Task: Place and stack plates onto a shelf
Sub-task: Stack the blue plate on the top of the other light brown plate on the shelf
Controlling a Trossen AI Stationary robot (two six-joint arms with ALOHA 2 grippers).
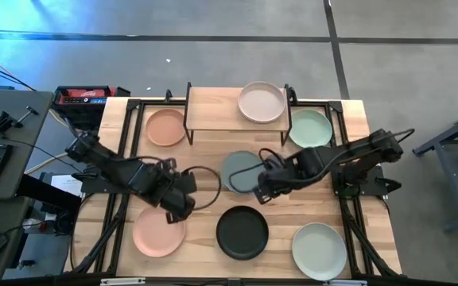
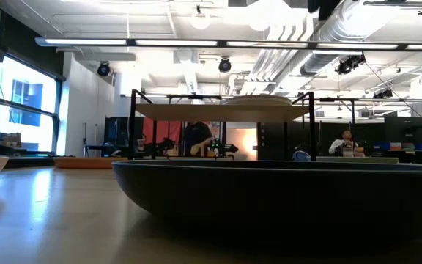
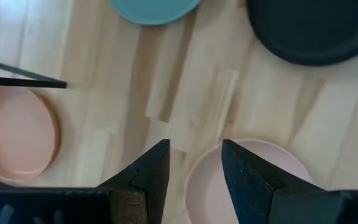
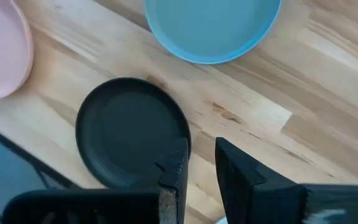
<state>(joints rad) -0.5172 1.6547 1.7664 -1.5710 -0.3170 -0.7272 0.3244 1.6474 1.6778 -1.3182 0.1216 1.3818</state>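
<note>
Shelf (image 1: pixel 213 111) at table's far edge, one white plate (image 1: pixel 261 102) on its right half. Grey-blue plate (image 1: pixel 241 170) just under right gripper (image 1: pixel 259 193), jaws part open, empty. Left gripper (image 1: pixel 183 210) released, over near pink plate (image 1: pixel 159 232) rim. Black plate (image 1: pixel 242 232) btwn the grippers, nearer front edge.

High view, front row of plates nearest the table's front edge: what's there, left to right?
Pink plate → black plate → pale green plate.
</note>
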